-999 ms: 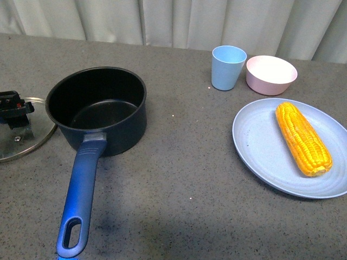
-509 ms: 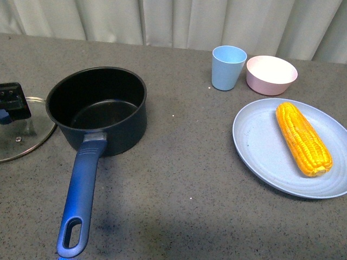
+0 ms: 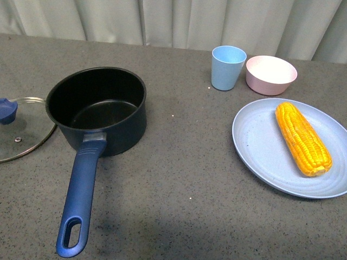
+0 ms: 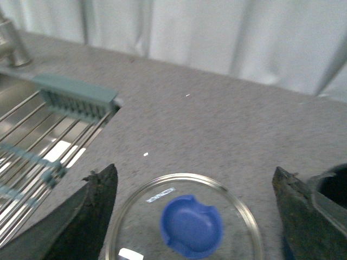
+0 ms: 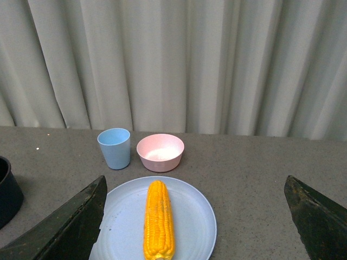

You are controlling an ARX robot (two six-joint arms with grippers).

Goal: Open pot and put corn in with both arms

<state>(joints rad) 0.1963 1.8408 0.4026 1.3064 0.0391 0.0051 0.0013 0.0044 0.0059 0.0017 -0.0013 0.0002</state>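
Observation:
The dark navy pot [image 3: 97, 108] stands open at the left, its long blue handle [image 3: 80, 200] pointing toward me. Its glass lid [image 3: 21, 130] with the blue knob [image 3: 7, 111] lies flat on the counter left of the pot. The corn [image 3: 302, 138] lies on a light blue plate [image 3: 260, 146] at the right. Neither arm shows in the front view. My left gripper [image 4: 198, 216] is open, drawn back from the lid [image 4: 238, 216]. My right gripper [image 5: 198, 216] is open, well back from the corn [image 5: 158, 222].
A light blue cup [image 3: 227, 67] and a pink bowl [image 3: 271, 74] stand behind the plate. A curtain hangs along the counter's far edge. In the left wrist view a sink with a wire rack [image 4: 38, 135] lies beyond the lid.
My left gripper has let go of the lid's knob and drawn away to the left, out of the front view. The lid stays on the counter.

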